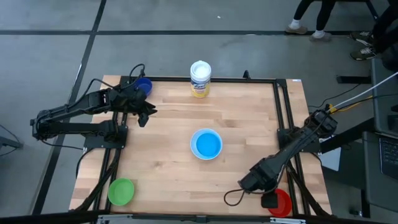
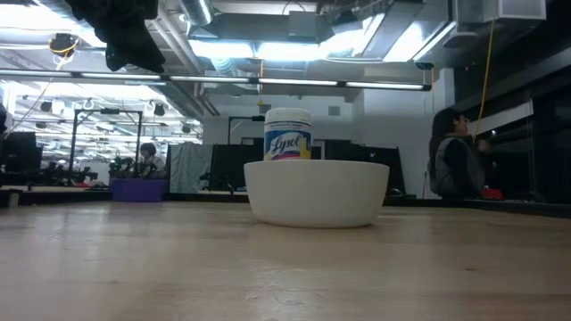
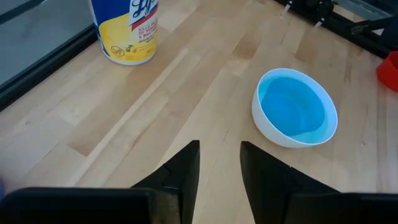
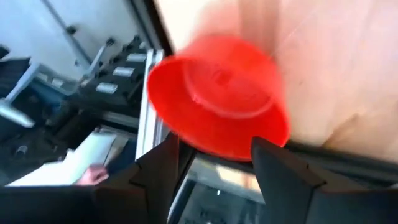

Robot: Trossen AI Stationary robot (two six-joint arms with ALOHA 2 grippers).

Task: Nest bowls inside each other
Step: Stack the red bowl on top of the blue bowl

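A white bowl [image 1: 206, 144] with a light blue bowl [image 3: 292, 107] nested in it sits mid-table. A green bowl [image 1: 121, 191] rests near the near-left corner and a dark blue bowl [image 1: 143, 85] at the far-left corner. The red bowl [image 4: 217, 93] sits at the near-right corner. My right gripper [image 4: 214, 152] is open, with its fingers above the red bowl's left side. My left gripper [image 3: 219, 155] hovers open and empty over the table's far left, pointing toward the white bowl. My right gripper is over the red bowl's left side, slanting down, its fingers spread. The view is blurred, and I cannot tell whether a finger touches the bowl, which sits upright on the table.
A white canister with a yellow label [image 1: 200, 79] stands at the far edge, behind the white bowl. A black metal frame [image 1: 281, 112] runs along the table's sides. Bare wood lies between the bowls.
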